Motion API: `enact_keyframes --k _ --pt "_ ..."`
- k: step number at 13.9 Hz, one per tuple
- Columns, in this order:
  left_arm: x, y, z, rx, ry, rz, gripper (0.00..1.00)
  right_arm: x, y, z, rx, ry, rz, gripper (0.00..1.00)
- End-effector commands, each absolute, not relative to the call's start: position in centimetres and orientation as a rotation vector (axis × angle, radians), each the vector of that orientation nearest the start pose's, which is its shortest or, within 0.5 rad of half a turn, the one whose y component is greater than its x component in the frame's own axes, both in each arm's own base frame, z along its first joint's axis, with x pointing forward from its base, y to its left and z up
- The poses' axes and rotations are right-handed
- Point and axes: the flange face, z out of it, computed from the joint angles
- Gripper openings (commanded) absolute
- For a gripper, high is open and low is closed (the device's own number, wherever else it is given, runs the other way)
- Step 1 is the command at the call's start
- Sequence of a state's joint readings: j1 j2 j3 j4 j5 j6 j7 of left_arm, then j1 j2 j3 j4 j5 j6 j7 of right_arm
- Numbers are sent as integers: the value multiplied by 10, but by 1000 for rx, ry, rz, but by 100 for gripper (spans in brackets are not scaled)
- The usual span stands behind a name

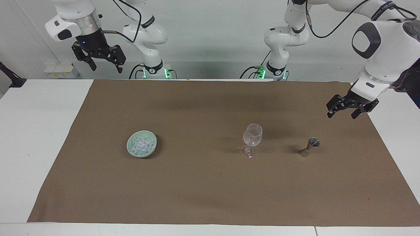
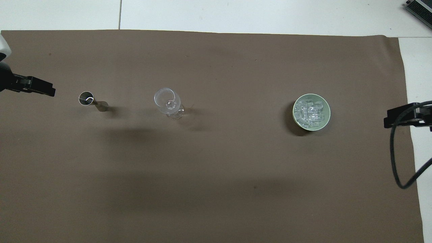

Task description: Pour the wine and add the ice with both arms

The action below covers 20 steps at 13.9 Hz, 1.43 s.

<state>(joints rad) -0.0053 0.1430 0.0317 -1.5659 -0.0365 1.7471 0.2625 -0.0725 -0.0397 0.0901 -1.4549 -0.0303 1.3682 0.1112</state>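
Observation:
A clear stemmed glass [image 1: 252,136] stands upright mid-cloth; it also shows in the overhead view [image 2: 167,101]. A small metal measuring cup [image 1: 311,146] [image 2: 88,99] stands beside it toward the left arm's end. Ice [image 1: 141,144] [image 2: 310,110], many small clear cubes, fills a pale green bowl [image 1: 143,155] [image 2: 325,121] toward the right arm's end. My left gripper [image 1: 341,114] [image 2: 47,90] is open and empty, up in the air over the cloth's edge by the measuring cup. My right gripper [image 1: 106,68] [image 2: 391,118] is open and empty, held high over the cloth's edge at its own end.
A brown cloth [image 1: 203,190] covers most of the white table [image 1: 39,137]. A black cable [image 2: 396,162] hangs from the right arm. A black bracket [image 1: 11,78] sits at the table's corner by the right arm.

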Motion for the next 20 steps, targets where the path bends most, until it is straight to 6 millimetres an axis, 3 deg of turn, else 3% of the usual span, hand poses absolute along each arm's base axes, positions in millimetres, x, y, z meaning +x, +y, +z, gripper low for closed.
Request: enact_keyframes --k 1,7,8,11,13,16,17,20 --pt "619 22 543 -3127 572 -32 100 515 1 686 -3152 131 70 100" --pt "627 104 485 -3264 774 -21 100 515 2 686 -3151 130 67 100" --pt "627 118 472 -3284 870 -43 100 515 1 686 -3151 133 70 100" --pt "633 150 438 -3271 1252 -230 100 515 2 686 -3151 130 70 100" --pt "638 159 418 -3234 1449 -335 100 515 1 686 -3151 133 70 100" --pt "637 181 387 -3227 1606 -539 100 515 2 686 -3151 130 70 100" --pt "634 195 369 -3240 1638 -579 100 515 2 686 -3151 130 67 100" --pt "632 211 323 -3103 1918 -882 100 515 2 686 -3152 131 67 100"
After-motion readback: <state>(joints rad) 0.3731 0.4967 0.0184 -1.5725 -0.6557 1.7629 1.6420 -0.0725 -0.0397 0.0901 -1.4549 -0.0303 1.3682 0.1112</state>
